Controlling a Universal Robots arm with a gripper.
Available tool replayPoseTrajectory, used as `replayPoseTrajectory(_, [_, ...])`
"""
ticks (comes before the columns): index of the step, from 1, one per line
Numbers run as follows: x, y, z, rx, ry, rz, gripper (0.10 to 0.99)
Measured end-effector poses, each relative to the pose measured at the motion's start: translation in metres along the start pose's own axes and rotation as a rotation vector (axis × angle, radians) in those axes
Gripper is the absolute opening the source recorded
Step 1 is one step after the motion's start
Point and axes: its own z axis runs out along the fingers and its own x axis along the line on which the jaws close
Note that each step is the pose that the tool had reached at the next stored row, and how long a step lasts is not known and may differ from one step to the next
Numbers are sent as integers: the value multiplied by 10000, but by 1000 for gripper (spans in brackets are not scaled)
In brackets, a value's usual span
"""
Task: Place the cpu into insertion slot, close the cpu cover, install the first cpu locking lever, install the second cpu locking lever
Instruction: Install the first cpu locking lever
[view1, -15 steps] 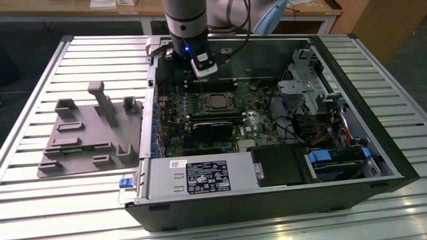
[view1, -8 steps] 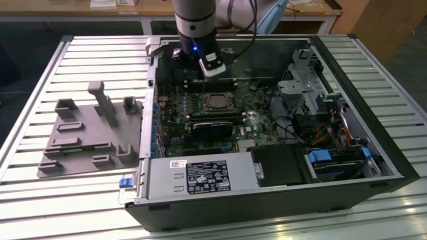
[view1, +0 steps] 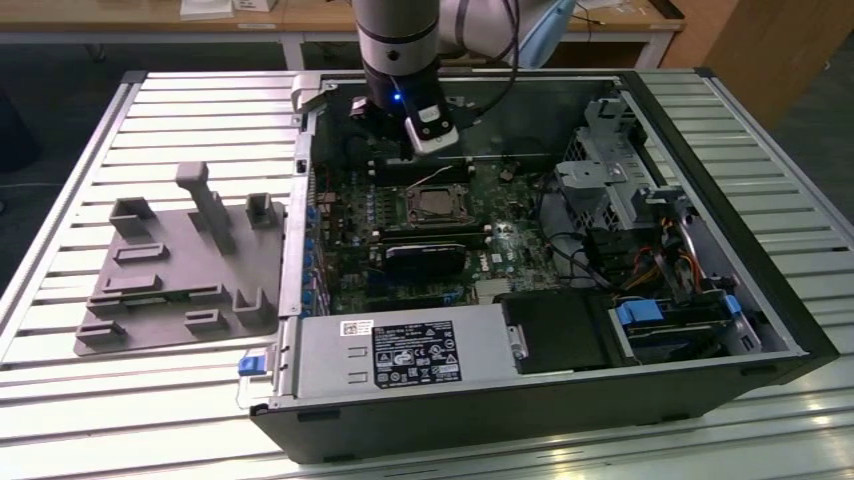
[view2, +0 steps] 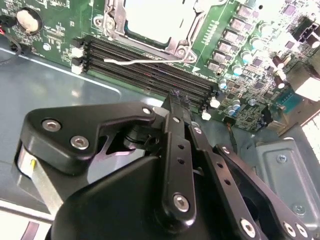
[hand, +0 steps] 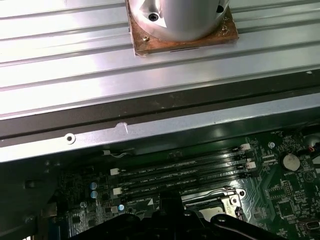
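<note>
The silver-grey cpu (view1: 435, 208) (view2: 152, 17) lies in the insertion slot on the green board, and its top shows through the window of the cpu cover (view2: 182, 46). The cover's metal frame lies flat around the chip, and one corner of it (hand: 231, 199) appears in the first wrist view. A thin wire locking lever (view2: 135, 61) (view1: 430, 180) stands free, slanting across the long memory slots. My gripper (view1: 424, 150) (view2: 175, 97) (hand: 167, 202) hangs over those memory slots beside the socket. Its black fingers meet at the tips with nothing between them.
The board sits inside an open computer case (view1: 747, 300) on a slatted metal table. Long black memory slots (view2: 150, 65), a black block (view1: 427, 255), a power supply (view1: 400, 355) and drive cages (view1: 627, 190) surround the socket. A grey fixture plate (view1: 174, 270) lies at the exterior view's left.
</note>
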Motion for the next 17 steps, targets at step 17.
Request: replayPoseTrajectory(17, [41, -16, 26, 20, -1059, -313, 106])
